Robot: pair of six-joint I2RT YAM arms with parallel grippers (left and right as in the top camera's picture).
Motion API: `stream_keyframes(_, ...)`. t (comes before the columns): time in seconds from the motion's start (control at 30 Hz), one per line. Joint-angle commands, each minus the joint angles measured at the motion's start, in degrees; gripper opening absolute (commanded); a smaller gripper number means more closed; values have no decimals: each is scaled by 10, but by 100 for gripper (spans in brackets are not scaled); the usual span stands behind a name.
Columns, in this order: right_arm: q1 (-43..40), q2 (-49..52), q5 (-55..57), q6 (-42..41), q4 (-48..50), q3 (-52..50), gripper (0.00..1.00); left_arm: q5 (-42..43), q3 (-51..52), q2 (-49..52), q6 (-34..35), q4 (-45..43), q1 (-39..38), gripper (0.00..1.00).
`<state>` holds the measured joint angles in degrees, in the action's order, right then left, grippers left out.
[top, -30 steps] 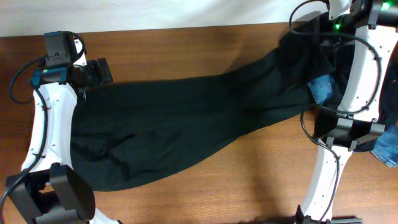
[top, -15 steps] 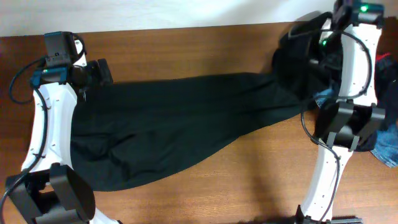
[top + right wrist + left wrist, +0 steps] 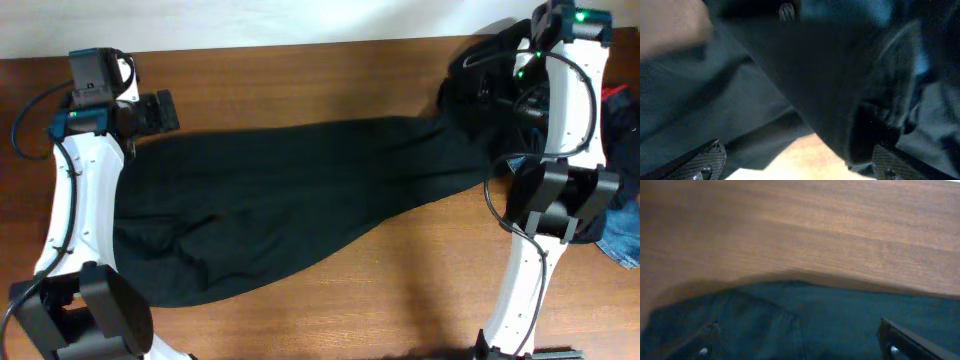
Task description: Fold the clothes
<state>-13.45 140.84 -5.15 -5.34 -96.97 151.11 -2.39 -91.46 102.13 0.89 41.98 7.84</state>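
Observation:
Long black trousers [image 3: 290,200] lie spread across the wooden table [image 3: 300,80], running from the lower left to the far right. My left gripper [image 3: 152,112] stands open at their far left corner; in the left wrist view its jaws [image 3: 802,347] are wide apart over the dark cloth [image 3: 790,325]. My right gripper [image 3: 497,88] hovers over the bunched right end of the trousers. Its fingers [image 3: 705,160] are spread wide and open, with dark fabric [image 3: 840,75] hanging loose between them and gripped by neither.
More clothes are heaped at the right edge: blue denim jeans [image 3: 625,235] and a red piece [image 3: 615,95] behind the right arm. The table's back edge meets a white wall [image 3: 250,20]. Bare wood shows at the front right [image 3: 420,270].
The right gripper has opened and let go of the trouser end. Before that the right arm moved down and drew that end with it. The left arm has barely moved.

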Motion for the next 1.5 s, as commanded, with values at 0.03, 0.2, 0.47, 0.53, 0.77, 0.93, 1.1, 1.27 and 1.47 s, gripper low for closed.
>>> stream_keyframes(0.03, 5, -13, 5, 23, -2, 75, 99, -5, -6, 1, -85, -32, -1, 99)
stream_keyframes(0.2, 30, -13, 3, 39, -3, 121, 99, -5, -6, 1, -94, -83, 3, 99)
stream_keyframes(0.47, 111, -13, 3, 47, -3, 125, 99, -64, -75, 35, 25, -4, 46, 99)
stream_keyframes(0.53, 129, -13, 3, 47, -3, 125, 99, -65, -141, 54, 35, 74, 55, 99)
stream_keyframes(0.77, 183, -13, 3, 47, -4, 125, 99, -64, -462, 200, 34, 346, 87, 99)
stream_keyframes(0.93, 204, -13, 3, 47, -4, 125, 99, -49, -536, 314, 34, 426, 100, 99)
stream_keyframes(1.1, 206, -13, 3, 47, -4, 125, 99, -49, -535, 376, 34, 427, 101, 99)
stream_keyframes(1.27, 206, -13, 3, 47, -4, 125, 99, -44, -535, 422, 27, 424, 101, 99)
stream_keyframes(1.47, 206, -13, 3, 47, -4, 125, 99, -43, -535, 453, -3, 403, 101, 99)
